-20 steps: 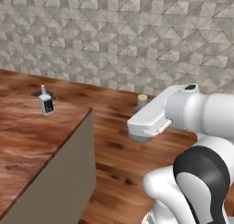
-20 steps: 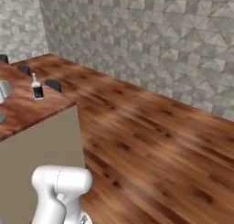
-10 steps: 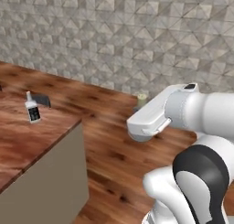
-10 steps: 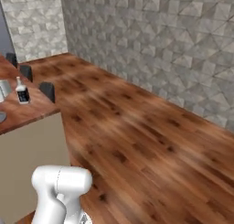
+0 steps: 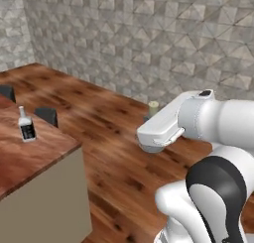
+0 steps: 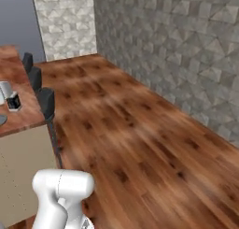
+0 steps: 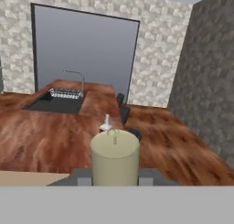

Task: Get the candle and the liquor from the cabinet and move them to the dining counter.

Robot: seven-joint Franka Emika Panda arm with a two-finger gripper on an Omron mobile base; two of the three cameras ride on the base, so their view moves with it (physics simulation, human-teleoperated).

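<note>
The candle (image 7: 114,155), a pale olive-grey cylinder with a short wick, stands upright close in front of the hand camera. My gripper (image 7: 115,178) is shut on it. In the left base view the candle's top (image 5: 153,106) pokes up behind the white hand. The liquor (image 5: 26,126), a small white bottle with a black label, stands upright near the corner of the reddish-brown dining counter (image 5: 34,160). It also shows in the hand view, as the liquor (image 7: 106,123) just beyond the candle, and in the right base view, as the liquor (image 6: 13,101). The cabinet is out of view.
A black sink (image 7: 54,104) with a curved tap is set into the far part of the dining counter (image 7: 41,141). Dark stools (image 6: 46,101) line the counter's side. Wood floor (image 6: 140,130) runs to the grey stone wall (image 5: 149,38).
The whole picture has shifted: the base has turned, so the counter and bottle slide left in both base views. The arm keeps its pose with the candle held.
</note>
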